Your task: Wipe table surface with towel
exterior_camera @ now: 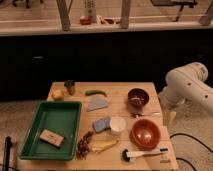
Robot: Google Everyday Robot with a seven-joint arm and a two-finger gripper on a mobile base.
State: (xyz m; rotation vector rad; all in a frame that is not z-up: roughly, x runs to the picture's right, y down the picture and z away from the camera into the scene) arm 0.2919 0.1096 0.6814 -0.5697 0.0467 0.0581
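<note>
Across the crowded table, your gripper sits at the right edge; its grip state, can't tell.
Reaching in, you could clip the bowl near the towel, centre-back, or sweep the cup off.

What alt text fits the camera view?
A white robot arm comes in from the right, its gripper low at the right edge of a wooden table, apart from the grey-blue towel near the middle. A green tray sits at left; a dark bowl, a red bowl, a white cup and a brush sit further right.
</note>
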